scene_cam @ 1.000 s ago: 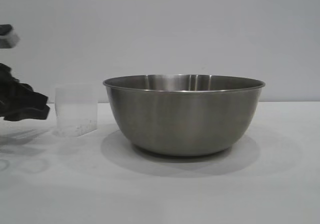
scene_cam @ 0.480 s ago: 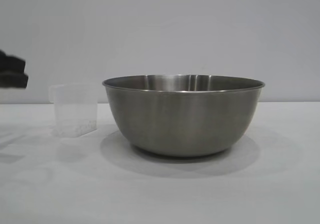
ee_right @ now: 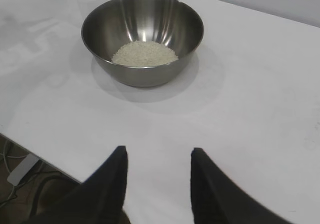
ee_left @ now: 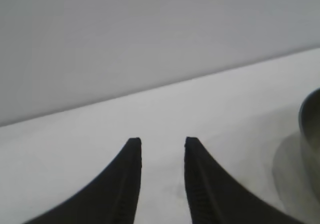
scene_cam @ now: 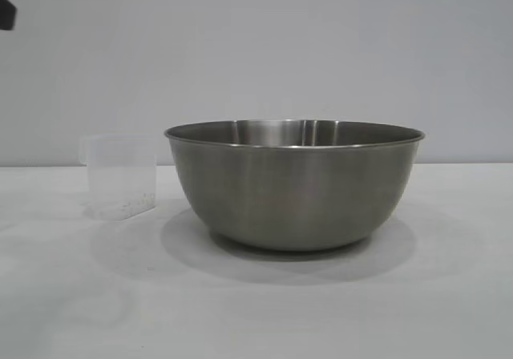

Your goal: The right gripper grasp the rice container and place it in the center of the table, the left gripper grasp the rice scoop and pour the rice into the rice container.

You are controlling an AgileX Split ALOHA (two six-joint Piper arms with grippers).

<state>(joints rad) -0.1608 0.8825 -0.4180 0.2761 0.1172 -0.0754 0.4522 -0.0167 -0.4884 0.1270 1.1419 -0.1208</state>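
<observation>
The rice container (scene_cam: 294, 184), a wide steel bowl, stands at the middle of the white table (scene_cam: 256, 311). In the right wrist view the rice container (ee_right: 142, 34) holds a pale heap of rice (ee_right: 145, 53). The rice scoop (scene_cam: 120, 175), a small clear cup, stands upright on the table left of the bowl, apart from it, with a few grains at its bottom. My left gripper (ee_left: 162, 143) is open and empty above bare table; only a dark tip shows at the exterior view's top left (scene_cam: 6, 10). My right gripper (ee_right: 159, 151) is open and empty, well back from the bowl.
The table's near edge (ee_right: 35, 151) shows in the right wrist view, with cables on the floor below it. The bowl's rim (ee_left: 312, 121) shows at the edge of the left wrist view. A plain grey wall stands behind the table.
My left gripper has pulled away from the rice scoop, rising up and to the left until almost out of the exterior view. The scoop and bowl stay in place.
</observation>
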